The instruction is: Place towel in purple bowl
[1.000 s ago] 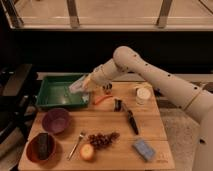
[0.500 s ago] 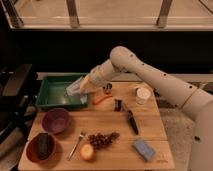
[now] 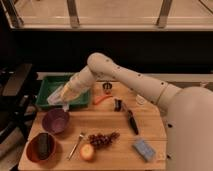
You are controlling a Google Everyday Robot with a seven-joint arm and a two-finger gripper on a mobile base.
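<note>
The purple bowl (image 3: 55, 121) stands on the wooden table at the left. My gripper (image 3: 61, 100) is above the front edge of the green tray (image 3: 48, 84), just above and behind the bowl. It is opening on the white towel (image 3: 55, 96), which hangs in a pale bunch from the fingers. The arm reaches in from the right across the table.
A red-brown bowl (image 3: 39, 147) with a dark object stands at the front left. A spoon (image 3: 76, 145), grapes (image 3: 102, 139), an orange fruit (image 3: 87, 151), a blue sponge (image 3: 145, 149), a black-handled knife (image 3: 132, 122), a carrot (image 3: 102, 100) and a small can (image 3: 107, 88) lie on the table.
My gripper has moved left and down with the towel, from over the tray's middle to its front-left edge, closer to the purple bowl.
</note>
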